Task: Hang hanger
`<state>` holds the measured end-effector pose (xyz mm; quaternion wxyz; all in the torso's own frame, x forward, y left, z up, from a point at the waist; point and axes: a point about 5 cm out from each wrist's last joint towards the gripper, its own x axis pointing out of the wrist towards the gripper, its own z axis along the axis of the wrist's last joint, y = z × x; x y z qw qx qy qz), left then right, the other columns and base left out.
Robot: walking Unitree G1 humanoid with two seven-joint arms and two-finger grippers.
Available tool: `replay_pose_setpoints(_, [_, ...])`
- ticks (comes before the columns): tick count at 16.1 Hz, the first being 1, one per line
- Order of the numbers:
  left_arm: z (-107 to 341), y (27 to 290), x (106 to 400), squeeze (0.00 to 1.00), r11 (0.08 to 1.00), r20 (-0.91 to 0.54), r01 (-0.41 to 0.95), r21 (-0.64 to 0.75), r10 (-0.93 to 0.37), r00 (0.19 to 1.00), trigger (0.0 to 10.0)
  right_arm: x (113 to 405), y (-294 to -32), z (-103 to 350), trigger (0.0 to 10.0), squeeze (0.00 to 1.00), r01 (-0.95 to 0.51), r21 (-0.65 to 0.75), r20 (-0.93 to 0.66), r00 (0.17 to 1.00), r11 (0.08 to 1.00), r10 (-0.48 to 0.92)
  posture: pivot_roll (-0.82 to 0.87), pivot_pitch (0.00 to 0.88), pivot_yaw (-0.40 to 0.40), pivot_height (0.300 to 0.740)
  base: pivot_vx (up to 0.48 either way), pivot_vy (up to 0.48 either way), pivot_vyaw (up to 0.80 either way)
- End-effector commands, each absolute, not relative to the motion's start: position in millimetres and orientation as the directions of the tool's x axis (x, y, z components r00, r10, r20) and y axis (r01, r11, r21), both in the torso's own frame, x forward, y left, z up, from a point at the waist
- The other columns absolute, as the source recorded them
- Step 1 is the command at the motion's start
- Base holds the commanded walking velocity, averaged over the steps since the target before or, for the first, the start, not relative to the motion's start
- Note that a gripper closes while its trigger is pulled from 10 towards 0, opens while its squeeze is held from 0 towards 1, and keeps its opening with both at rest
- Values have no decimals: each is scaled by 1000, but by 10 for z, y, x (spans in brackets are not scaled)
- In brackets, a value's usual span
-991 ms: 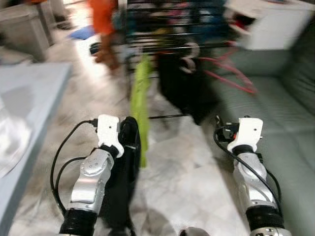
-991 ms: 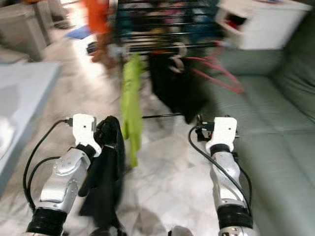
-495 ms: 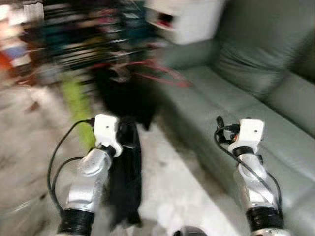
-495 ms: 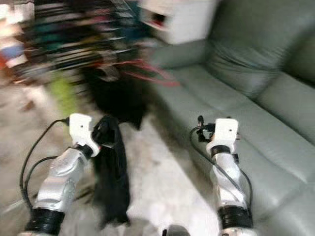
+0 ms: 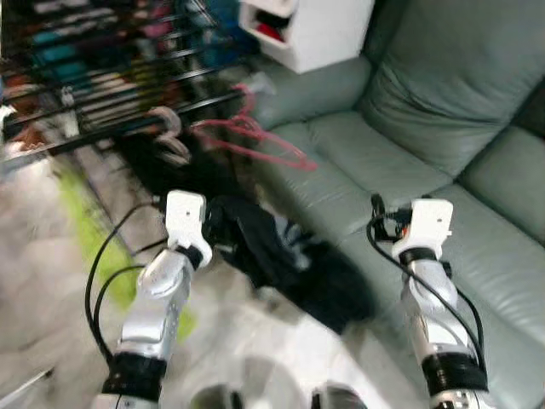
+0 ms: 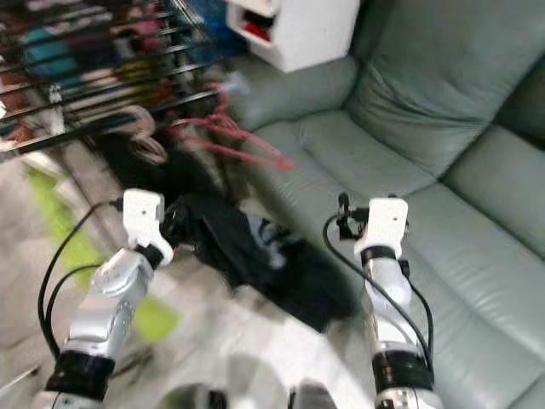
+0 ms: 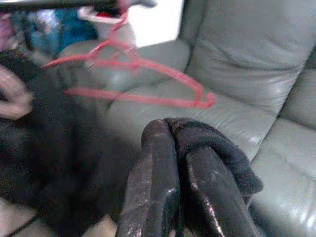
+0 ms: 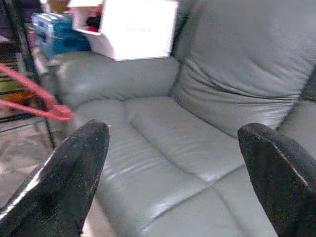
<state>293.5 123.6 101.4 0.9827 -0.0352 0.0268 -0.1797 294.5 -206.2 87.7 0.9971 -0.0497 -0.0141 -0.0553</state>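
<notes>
Red hangers [image 5: 255, 141] dangle from a dark rack rail [image 5: 128, 128] at the far left, their wire triangles reaching out toward the arm of the grey-green sofa [image 5: 443, 128]. In the left wrist view the same hangers [image 7: 133, 74] hang in front of the sofa cushions. The left gripper [image 7: 180, 197] sits in the near left of the scene with its jaws closed tight on a black garment [image 5: 272, 256], the cloth bunched over the fingertips and trailing away to the right toward the sofa's front edge. A lime-green cloth [image 5: 94, 247] hangs at the left, blurred. The right gripper [image 8: 182, 163] is held up near the right, over the sofa seat, its 2 jaws spread wide apart with nothing between them. A white box [image 5: 306, 34] sits at the far end of the sofa.
</notes>
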Motion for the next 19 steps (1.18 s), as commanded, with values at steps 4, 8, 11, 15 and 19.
replay_pose_setpoints(4, [1121,1227,2984,0,938,-2,342,-53,-342,940,10000,2968,-2077,905,10000,0,114,-99,43,993,989,-110,24,0,15,740,0,469,0])
replay_pose_setpoints(8, [1191,1251,2961,0,948,20,315,-38,-315,949,10000,2969,-2078,975,10000,0,108,-102,64,993,989,-102,26,0,13,740,0,469,0])
replay_pose_setpoints(11, [1076,1212,2863,0,941,-9,337,-27,-338,941,10000,2901,-2062,910,10000,0,105,-106,48,994,989,-101,24,0,14,740,101,431,0])
replay_pose_setpoints(15, [1054,1169,2845,0,938,-26,346,-17,-346,938,10000,2882,-2040,895,10000,0,104,-111,43,994,988,-100,26,0,20,740,458,68,0])
replay_pose_setpoints(19, [1082,1124,2822,0,930,0,363,-61,-363,932,10000,2891,-2057,901,10000,0,114,-123,47,993,986,-109,30,0,24,740,360,0,0])
